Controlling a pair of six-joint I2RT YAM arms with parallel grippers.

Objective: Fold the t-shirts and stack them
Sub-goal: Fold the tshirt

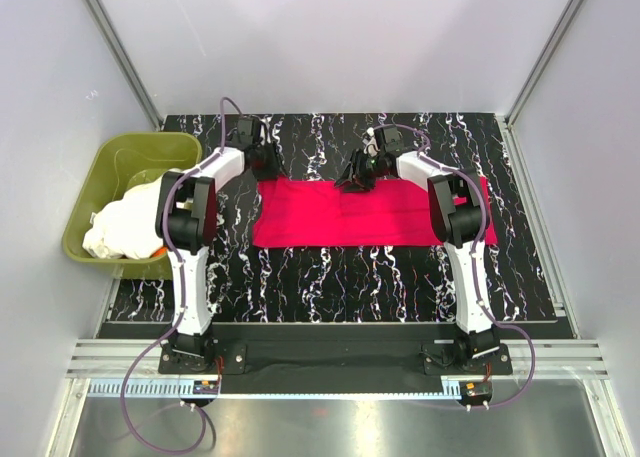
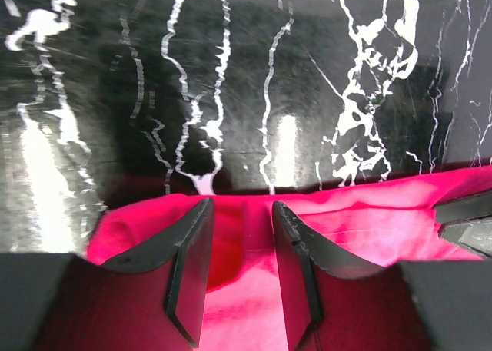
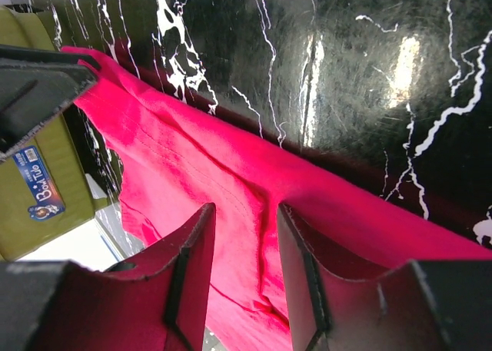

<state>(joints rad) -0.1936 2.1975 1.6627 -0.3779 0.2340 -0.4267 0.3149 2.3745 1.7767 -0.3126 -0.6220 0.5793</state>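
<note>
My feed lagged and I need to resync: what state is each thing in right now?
red t-shirt: folded into a long band, flat on the table.
white t-shirts: bunched, unfolded, in the tub.
green tub: upright, left of the table, holding the white t-shirts.
left pincer: jaws apart, at the red t-shirt's far left corner.
right pincer: jaws apart, over its far edge.

Bright, even light falls from above with soft shadows. The glossy desk point(image 2: 115, 74) throws back white lamp glare in both wrist views, smeared at the left. The red shirt point(image 3: 231, 182) is oversaturated, its folds faint. Close to the lens, the fingers point(image 2: 188, 259) look dark and soft.
</note>
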